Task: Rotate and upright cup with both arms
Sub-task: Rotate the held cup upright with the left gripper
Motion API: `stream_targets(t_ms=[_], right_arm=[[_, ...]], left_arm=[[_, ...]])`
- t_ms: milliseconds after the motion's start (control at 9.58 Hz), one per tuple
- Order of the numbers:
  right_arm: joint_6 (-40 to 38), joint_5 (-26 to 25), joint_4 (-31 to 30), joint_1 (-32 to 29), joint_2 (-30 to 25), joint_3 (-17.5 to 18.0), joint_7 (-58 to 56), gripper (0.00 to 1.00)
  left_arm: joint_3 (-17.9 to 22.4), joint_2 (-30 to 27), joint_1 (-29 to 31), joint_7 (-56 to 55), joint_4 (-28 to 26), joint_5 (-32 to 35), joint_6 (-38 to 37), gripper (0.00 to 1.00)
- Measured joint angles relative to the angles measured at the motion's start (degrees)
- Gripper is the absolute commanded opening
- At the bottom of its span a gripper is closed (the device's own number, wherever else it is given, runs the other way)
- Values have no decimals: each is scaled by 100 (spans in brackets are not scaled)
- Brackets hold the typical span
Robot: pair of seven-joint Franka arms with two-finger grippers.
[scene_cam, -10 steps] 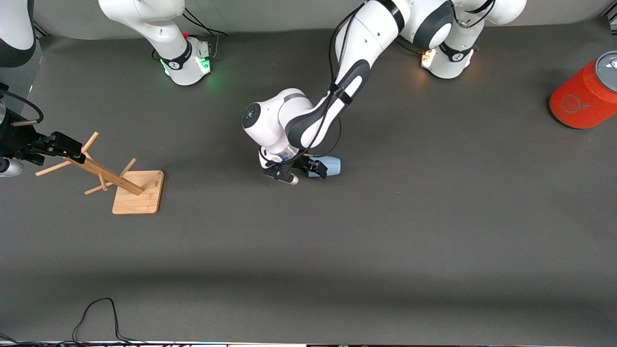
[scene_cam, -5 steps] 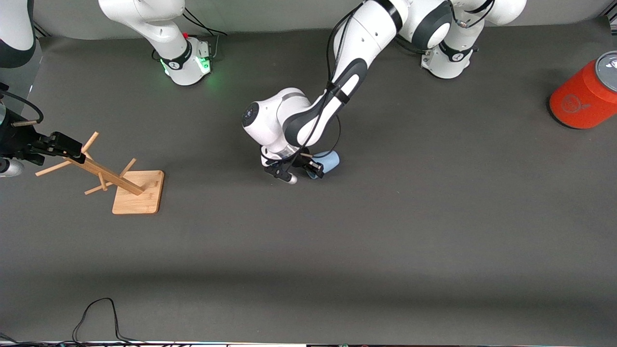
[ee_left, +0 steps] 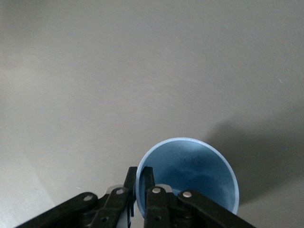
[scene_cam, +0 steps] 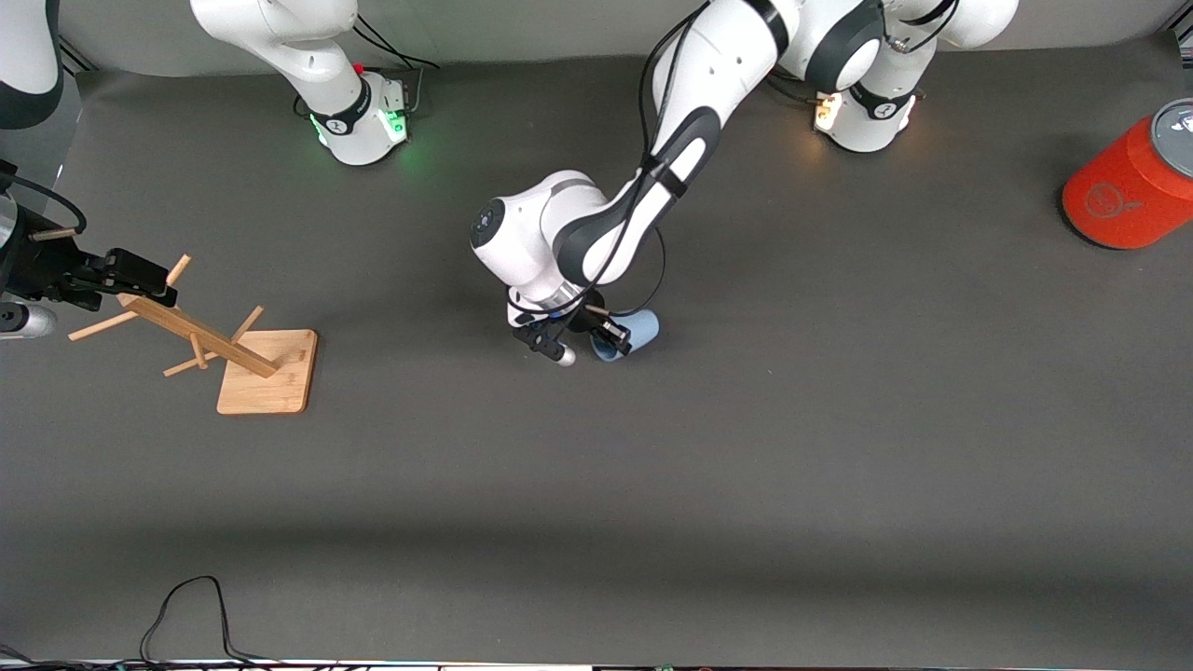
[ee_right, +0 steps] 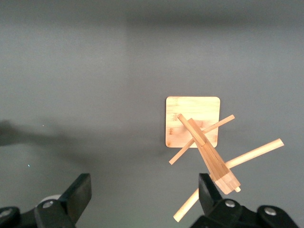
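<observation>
Left gripper [scene_cam: 596,337] pinching rim of tilted cup [scene_cam: 636,329], mid-table, well apart from wooden rack [scene_cam: 220,343], right gripper [scene_cam: 121,273] wide open above rack top.

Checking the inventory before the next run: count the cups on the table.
1. The cup is mid-table, its rim pinched by the left gripper; the wrist view looks into its open mouth. The orange can at the left arm's end is no cup.
</observation>
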Motion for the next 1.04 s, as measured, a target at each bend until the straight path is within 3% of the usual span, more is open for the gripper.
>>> stream_targets(t_ms=[626, 835, 1044], right_arm=[[-9, 9, 7, 4, 0, -20, 0, 100], [-9, 4, 5, 6, 0, -20, 0, 100], [-9, 3, 6, 7, 0, -19, 0, 100]], left_arm=[[10, -1654, 1198, 461, 34, -587, -323, 0], [14, -2447, 1487, 471, -777, -840, 169, 0], [19, -3392, 1853, 472, -2217, -1162, 1136, 0]])
